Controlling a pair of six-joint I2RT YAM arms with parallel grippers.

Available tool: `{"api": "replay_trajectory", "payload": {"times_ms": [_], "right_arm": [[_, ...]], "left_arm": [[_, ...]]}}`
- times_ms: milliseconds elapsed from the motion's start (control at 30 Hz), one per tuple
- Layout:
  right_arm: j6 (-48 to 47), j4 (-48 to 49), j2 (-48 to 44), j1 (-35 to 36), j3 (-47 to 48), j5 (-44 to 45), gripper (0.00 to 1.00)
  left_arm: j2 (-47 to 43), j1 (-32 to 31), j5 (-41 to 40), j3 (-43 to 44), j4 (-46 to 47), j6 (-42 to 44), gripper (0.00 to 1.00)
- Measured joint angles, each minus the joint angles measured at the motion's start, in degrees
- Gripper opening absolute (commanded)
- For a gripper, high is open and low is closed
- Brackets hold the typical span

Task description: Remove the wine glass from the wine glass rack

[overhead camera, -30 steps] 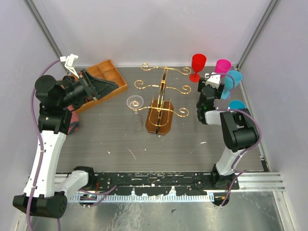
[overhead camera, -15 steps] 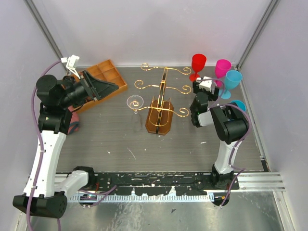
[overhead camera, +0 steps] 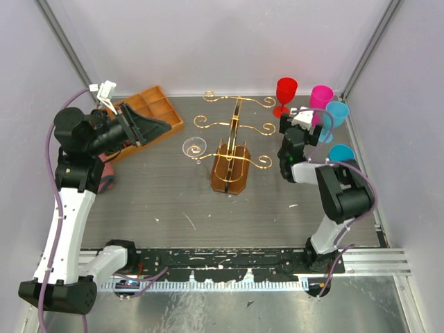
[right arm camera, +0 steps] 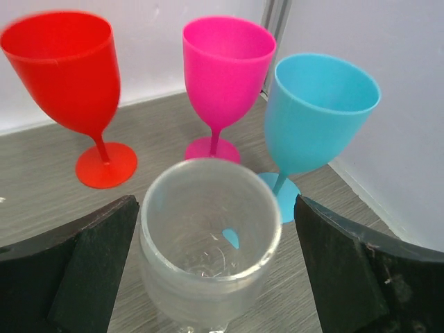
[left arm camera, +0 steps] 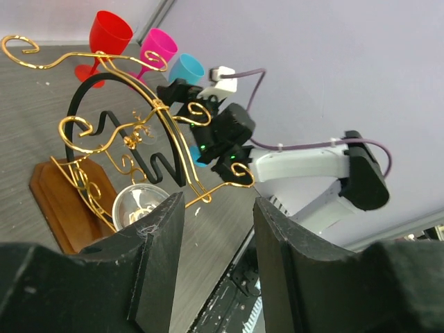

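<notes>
wine glass (left arm camera: 141,206) hangs on rack (left arm camera: 57,189) — just beyond the left claw (left arm camera: 216,208)

Left gripper (left arm camera: 216,208) open; right gripper (right arm camera: 215,208) unclear.

Gold wine glass rack (overhead camera: 232,149) stands mid-table. A clear wine glass (overhead camera: 194,148), apparently hanging, sits on its side nearest the left gripper (overhead camera: 165,125). Red goblet (overhead camera: 286,90), pink goblet (overhead camera: 321,96) and blue goblet (overhead camera: 338,111) stand at the far right corner.
</notes>
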Motion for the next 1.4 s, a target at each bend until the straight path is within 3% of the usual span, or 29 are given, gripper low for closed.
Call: {"api": "replay_trajectory", "payload": {"times_ms": [267, 400, 633, 800, 1033, 1400], "right_arm": [[10.12, -19.45, -18.53, 0.39, -0.04, -5.99, 1.0], [14.03, -30.77, -26.08, 1.36, 0.02, -10.05, 0.94], [22.12, -53.37, -38.38, 4.44, 3.52, -14.38, 0.92], [25.97, -64.76, -47.06, 6.84, 7.1, -15.65, 0.89], [29.59, -74.23, -50.45, 6.86, 13.2, -17.92, 0.89], [30.25, -81.24, -50.03, 6.86, 14.08, -18.45, 0.89]], "left_arm": [[0.22, 0.0, -2.6, -0.22, -4.2, 2.16, 0.43], [1.33, 0.0, -4.81, -0.11, -9.75, 3.89, 0.38], [6.82, 0.0, -9.44, 0.96, -25.38, 6.86, 0.48], [7.17, -0.15, -10.51, 0.55, -29.05, 6.34, 0.5], [7.45, -3.56, -12.15, -0.2, -28.37, 4.66, 0.5], [12.0, -7.21, -12.72, -0.57, -23.54, 0.48, 0.48]]}}
